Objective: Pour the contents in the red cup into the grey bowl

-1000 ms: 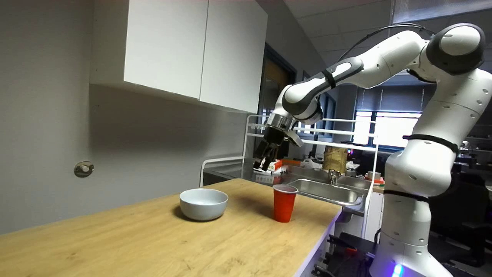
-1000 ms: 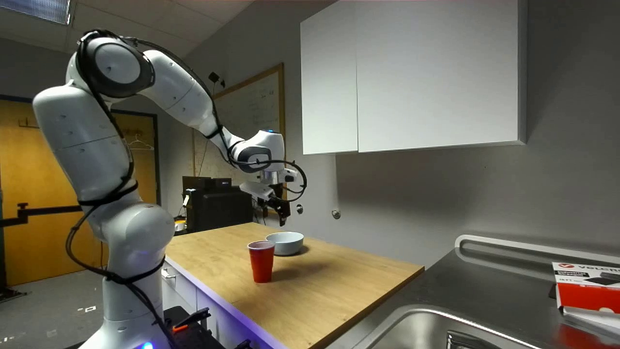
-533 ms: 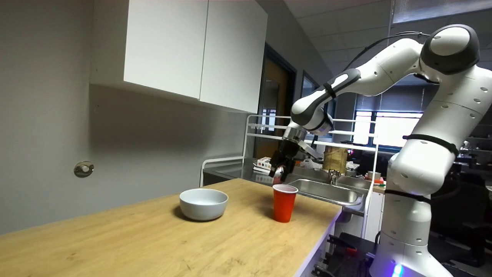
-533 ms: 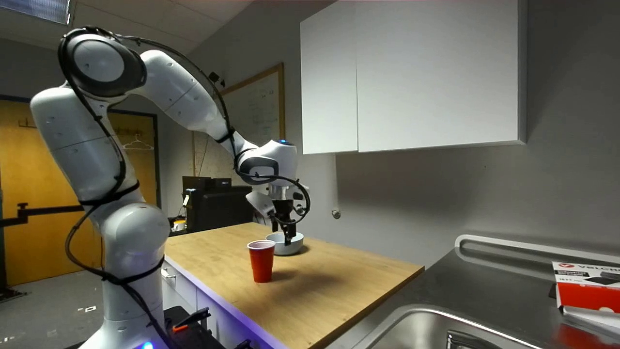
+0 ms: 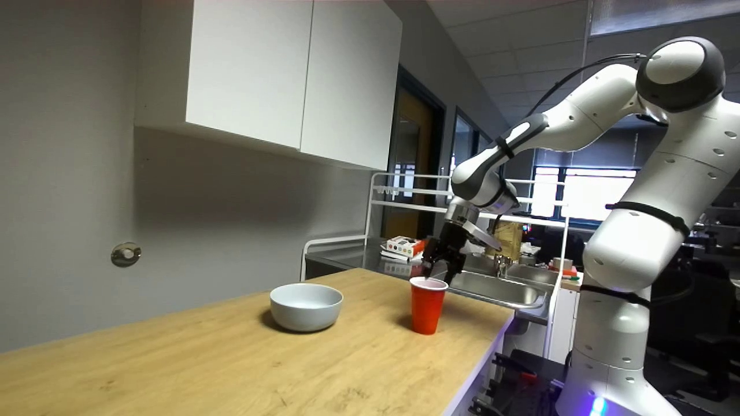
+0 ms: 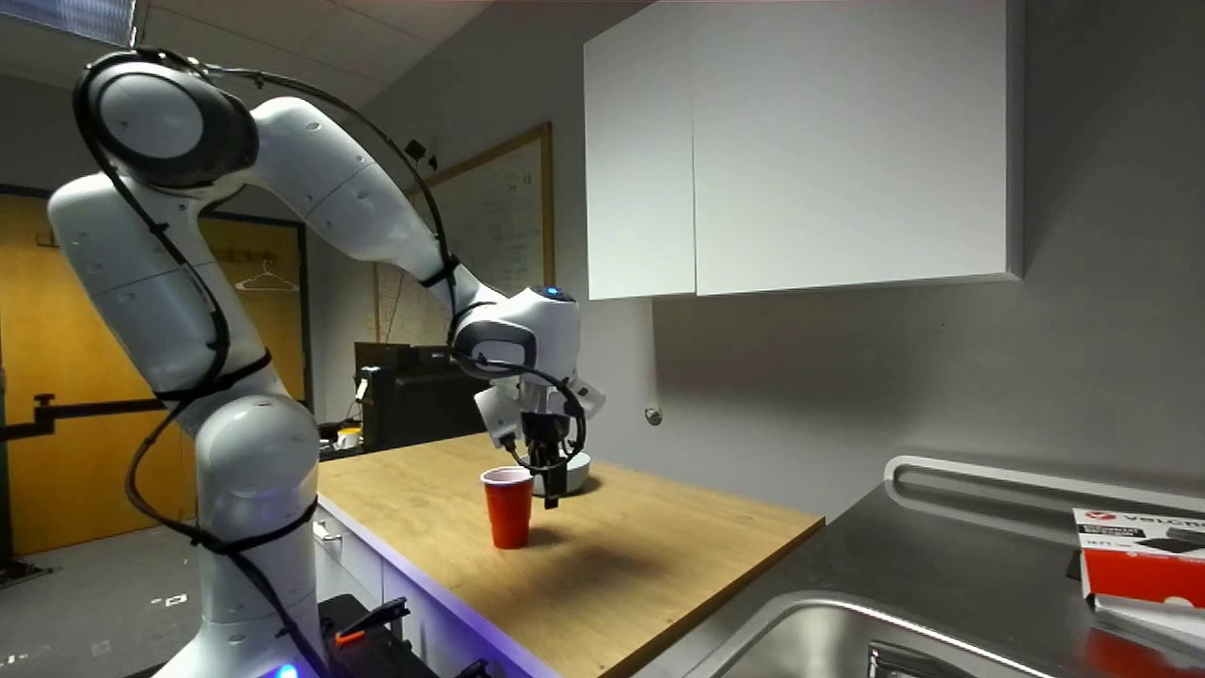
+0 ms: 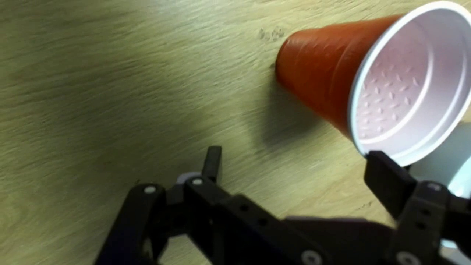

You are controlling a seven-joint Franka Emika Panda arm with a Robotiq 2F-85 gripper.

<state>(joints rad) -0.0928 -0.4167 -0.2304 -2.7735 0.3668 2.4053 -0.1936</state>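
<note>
I'm hovering my gripper (image 7: 297, 162), 2 jaws apart, beside the upright red cup (image 7: 327, 66); I should be straddling it evenly before squeezing lightly.

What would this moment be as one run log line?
tapered red plastic cup: upright on flat wood-grain tabletop; round pale-grey bowl: upright, apart from cup; end effector: open, near cup; pour: not under way

Red cup (image 5: 428, 310): We see it standing upright, tapering to a narrower base, white-rimmed and pale inside.
Grey bowl (image 5: 306, 318): In an exterior view, we find it upright, smooth, at the cup's nine o'clock, the two apart.
</note>
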